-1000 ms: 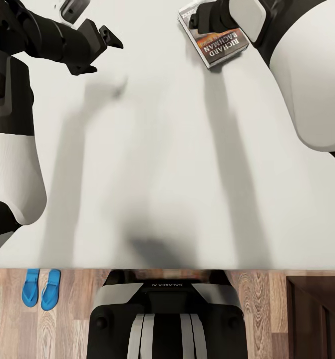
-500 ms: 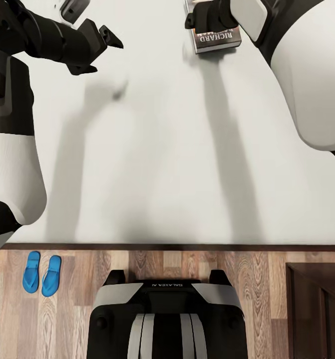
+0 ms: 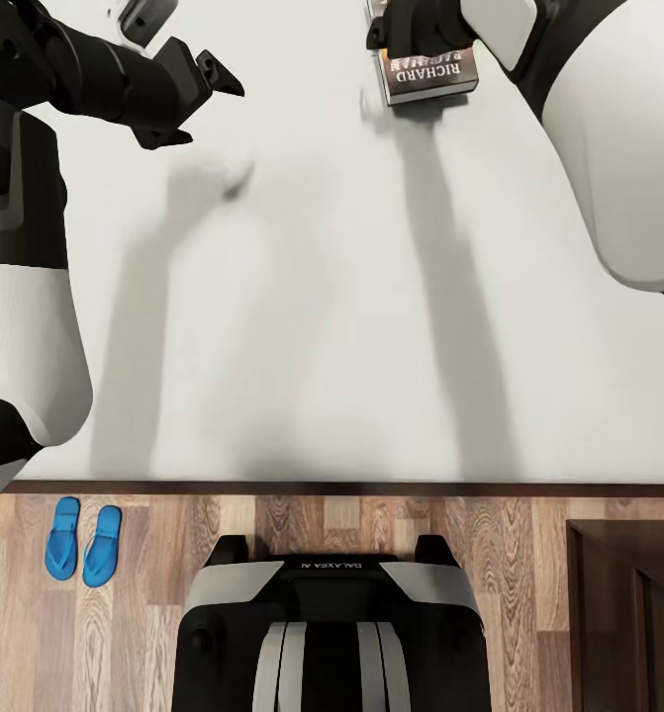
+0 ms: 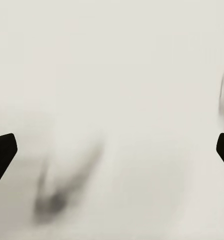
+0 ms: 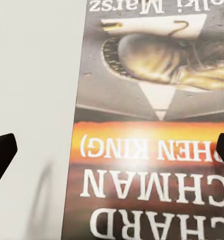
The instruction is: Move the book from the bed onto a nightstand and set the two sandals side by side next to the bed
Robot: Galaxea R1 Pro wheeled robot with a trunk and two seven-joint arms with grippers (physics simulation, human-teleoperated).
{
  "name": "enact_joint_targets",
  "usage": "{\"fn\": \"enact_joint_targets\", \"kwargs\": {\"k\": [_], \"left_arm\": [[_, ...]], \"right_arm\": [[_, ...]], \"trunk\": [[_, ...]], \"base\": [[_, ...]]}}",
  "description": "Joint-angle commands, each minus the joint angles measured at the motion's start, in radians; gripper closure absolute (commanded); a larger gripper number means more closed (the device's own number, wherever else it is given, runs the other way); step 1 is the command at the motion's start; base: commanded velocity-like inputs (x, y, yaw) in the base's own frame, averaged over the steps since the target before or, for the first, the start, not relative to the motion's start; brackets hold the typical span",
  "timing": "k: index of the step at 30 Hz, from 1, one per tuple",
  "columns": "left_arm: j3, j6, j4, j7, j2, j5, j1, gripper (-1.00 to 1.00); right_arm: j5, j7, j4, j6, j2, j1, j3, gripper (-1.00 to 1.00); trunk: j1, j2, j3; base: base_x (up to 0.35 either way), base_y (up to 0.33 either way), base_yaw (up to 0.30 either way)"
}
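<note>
The book (image 3: 427,77) lies on the bed's light grey mattress (image 3: 312,297) a little right of centre; its dark cover with orange and white lettering (image 5: 152,150) is close up in the right wrist view. My right gripper (image 3: 399,32) hovers directly over it, open, its two fingertips spread wide, the left one off the book's edge and the right one over the cover. Over bare mattress at the far left, my left gripper (image 3: 201,104) is open and holds nothing. The two blue sandals (image 3: 62,537) (image 3: 101,546) lie side by side on the wood floor next to the bed's near edge.
The bed's dark wooden frame edge (image 3: 322,489) runs across in front of my base (image 3: 332,633). A dark brown nightstand (image 3: 628,613) stands on the floor at the lower right.
The whole view has shifted, and the bed's edge now sits farther from my base. The book has turned from tilted to square under the right gripper. The left arm is unchanged.
</note>
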Motion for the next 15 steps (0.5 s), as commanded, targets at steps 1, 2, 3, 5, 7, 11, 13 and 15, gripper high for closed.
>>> {"fn": "enact_joint_targets", "kwargs": {"k": [1,2,3,5,7,11,13,15], "left_arm": [[-0.002,0.001,-0.001,0.010,0.001,0.009,-0.001,-1.00],[-0.002,0.001,-0.001,0.010,0.001,0.009,-0.001,-1.00],[-0.002,0.001,-0.001,0.010,0.001,0.009,-0.001,-1.00],[-0.002,0.001,-0.001,0.010,0.001,0.009,-0.001,-1.00],[-0.002,0.001,-0.001,0.010,0.001,0.009,-0.001,-1.00],[-0.003,0.001,-0.001,0.010,0.002,0.009,-0.001,-1.00],[-0.003,0.001,-0.001,0.010,0.002,0.009,-0.001,-1.00],[-0.003,0.001,-0.001,0.010,0.002,0.009,-0.001,-1.00]], "right_arm": [[-0.002,0.003,-0.001,0.005,0.000,0.000,0.008,-1.00],[-0.002,0.001,-0.001,0.005,-0.001,-0.004,0.008,-1.00],[-0.002,0.001,-0.001,0.005,-0.001,-0.004,0.008,-1.00],[-0.002,-0.001,-0.002,0.005,-0.001,-0.013,0.008,-1.00],[-0.002,-0.004,-0.002,0.005,-0.002,-0.024,0.008,-1.00],[-0.002,-0.005,-0.002,0.004,-0.002,-0.043,0.009,-1.00],[-0.001,-0.006,-0.002,0.004,-0.002,-0.047,0.009,-1.00],[-0.001,-0.006,-0.002,0.004,-0.002,-0.051,0.009,-1.00]], "trunk": [[0.000,0.000,0.000],[0.000,0.000,0.000],[0.000,0.000,0.000],[0.000,0.000,0.000],[0.000,0.000,0.000],[0.000,0.000,0.000],[0.000,0.000,0.000],[0.000,0.000,0.000]], "base": [[-0.003,0.000,0.000],[-0.002,0.000,0.000],[-0.002,0.000,0.000],[-0.002,0.000,0.000],[-0.001,0.000,0.000],[0.000,0.000,0.000],[0.000,0.000,0.000],[0.000,0.000,0.000]]}}
